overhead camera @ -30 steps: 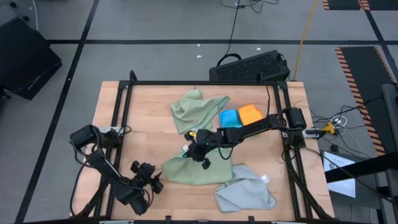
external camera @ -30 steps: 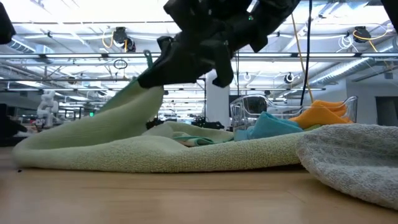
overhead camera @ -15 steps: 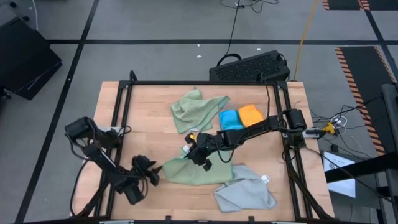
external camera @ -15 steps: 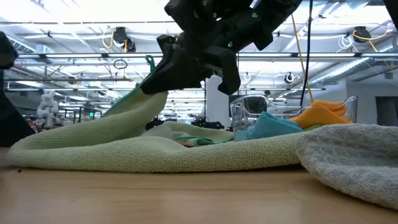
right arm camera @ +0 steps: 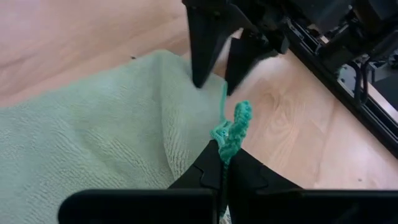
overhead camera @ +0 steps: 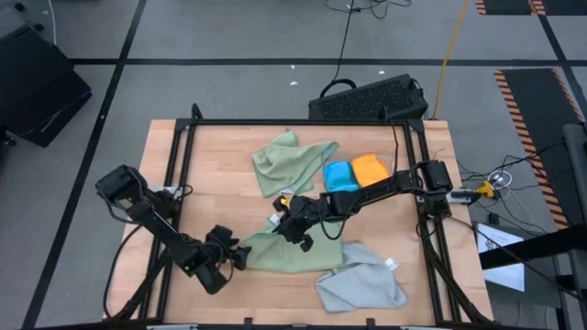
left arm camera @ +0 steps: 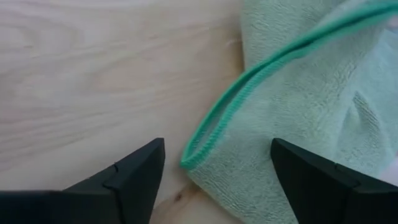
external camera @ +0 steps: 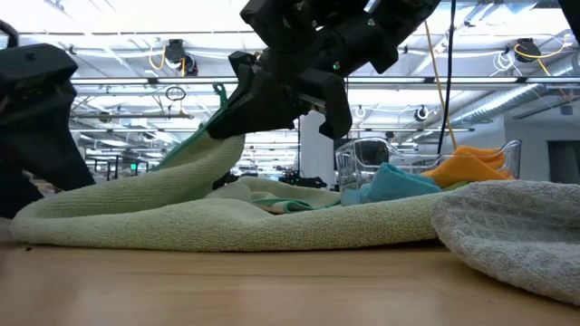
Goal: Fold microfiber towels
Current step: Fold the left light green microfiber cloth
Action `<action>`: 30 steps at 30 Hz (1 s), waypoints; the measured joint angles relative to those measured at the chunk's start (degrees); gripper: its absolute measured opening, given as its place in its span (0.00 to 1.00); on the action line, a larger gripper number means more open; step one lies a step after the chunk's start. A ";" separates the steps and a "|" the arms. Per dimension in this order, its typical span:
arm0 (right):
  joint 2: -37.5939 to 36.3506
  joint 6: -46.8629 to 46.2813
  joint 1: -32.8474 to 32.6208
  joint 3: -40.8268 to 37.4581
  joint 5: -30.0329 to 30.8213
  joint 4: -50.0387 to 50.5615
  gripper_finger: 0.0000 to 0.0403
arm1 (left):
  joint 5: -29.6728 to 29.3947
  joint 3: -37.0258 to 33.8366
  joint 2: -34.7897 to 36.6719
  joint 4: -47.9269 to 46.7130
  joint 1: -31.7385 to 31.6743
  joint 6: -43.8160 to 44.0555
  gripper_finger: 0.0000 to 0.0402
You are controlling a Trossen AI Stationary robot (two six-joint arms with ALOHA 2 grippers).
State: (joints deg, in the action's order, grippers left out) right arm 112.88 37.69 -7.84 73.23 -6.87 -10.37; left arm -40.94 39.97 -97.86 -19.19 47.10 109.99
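Observation:
A pale sage green microfiber towel (overhead camera: 289,252) lies near the table's front middle, with one corner raised. My right gripper (right arm camera: 221,167) is shut on that raised corner. My left gripper (left arm camera: 217,171) is open at the towel's left corner (left arm camera: 189,160); its fingers stand on either side of the green-hemmed corner without touching it. A second sage green towel (overhead camera: 289,160), a blue one (overhead camera: 337,174) and an orange one (overhead camera: 369,168) lie farther back. A grey towel (overhead camera: 362,280) lies at the front right. My right gripper pinches the towel's bunched, green-hemmed corner (right arm camera: 233,130) between its two shut fingers. The fingers slant down from the table's right side. That corner is lifted clear (external camera: 217,118), and the cloth slopes down slack from it to the part lying on the table (external camera: 227,226).
A black frame (overhead camera: 179,174) runs along the table's sides. The blue towel (external camera: 399,186) and the orange towel (external camera: 467,167) are bunched behind the held towel, and the grey towel (external camera: 517,226) lies close at the right. Bare wood (overhead camera: 211,183) lies to the left.
My left gripper has moved toward the table's right edge, up to the sage towel's left corner, and has turned on the way. My right gripper has stayed put, holding its corner raised. The towel has kept its shape.

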 joint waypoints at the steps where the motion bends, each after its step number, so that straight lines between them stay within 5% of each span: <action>1: 0.00 0.13 0.00 0.00 0.91 0.01 0.00 | 0.44 0.00 0.00 0.86 -0.13 -0.66 0.71; 5: 0.00 0.89 0.20 0.02 3.47 -0.04 0.00 | 1.09 -0.02 -0.08 2.78 -0.21 -3.16 0.53; 12: -0.73 0.95 0.35 0.04 4.52 0.75 0.00 | 3.11 1.38 0.39 -0.20 0.11 -8.81 0.05; 20: -6.82 -5.72 -2.73 0.13 6.59 0.96 0.00 | -4.18 8.30 10.20 -16.00 1.86 -19.68 0.02; 30: -15.04 -13.03 -14.27 3.50 23.23 5.73 0.00 | -17.41 24.86 17.26 -16.10 4.74 -62.78 0.02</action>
State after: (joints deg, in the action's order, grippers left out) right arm 97.84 24.66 -22.10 76.73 16.36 -4.64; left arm -58.35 64.83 -80.60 -35.29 51.84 47.21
